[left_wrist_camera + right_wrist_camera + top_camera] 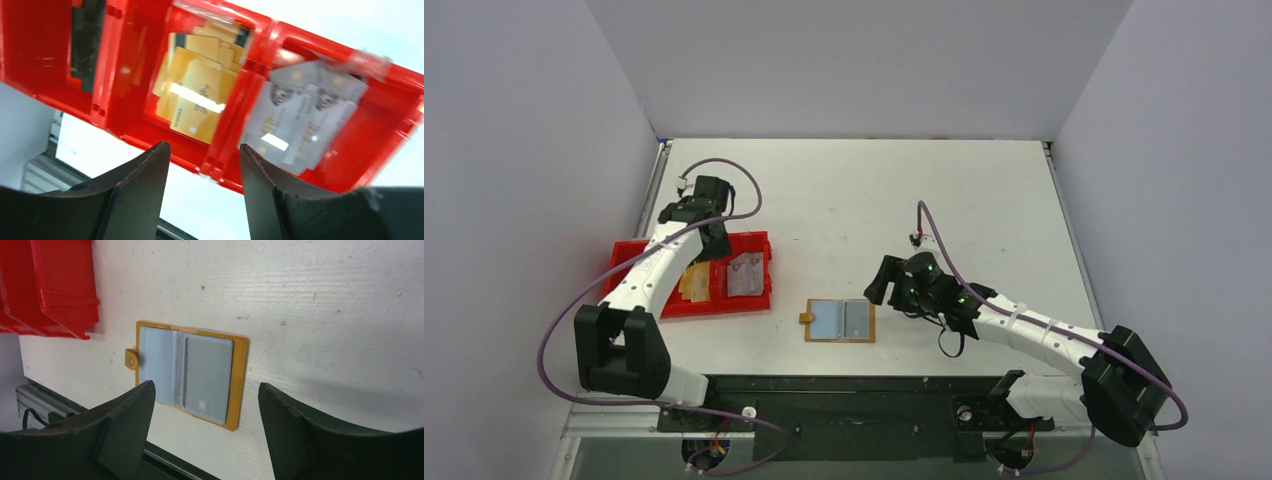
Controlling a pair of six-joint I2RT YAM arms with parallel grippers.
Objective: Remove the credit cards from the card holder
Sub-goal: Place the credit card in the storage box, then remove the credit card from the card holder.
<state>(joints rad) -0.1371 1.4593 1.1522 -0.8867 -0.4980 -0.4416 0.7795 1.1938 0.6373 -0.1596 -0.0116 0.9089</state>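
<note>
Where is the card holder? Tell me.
Top view: the card holder lies open near the front edge, between the red tray and the right tool.

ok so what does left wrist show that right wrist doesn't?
Only left wrist: the inside of the red tray, with gold cards in one compartment and silver cards in the next.
Only right wrist: the card holder lying open on the table, with a pale card in one sleeve.
Both: the red tray, the white table, and each arm's own fingers apart with nothing between them, left fingers and right fingers.
</note>
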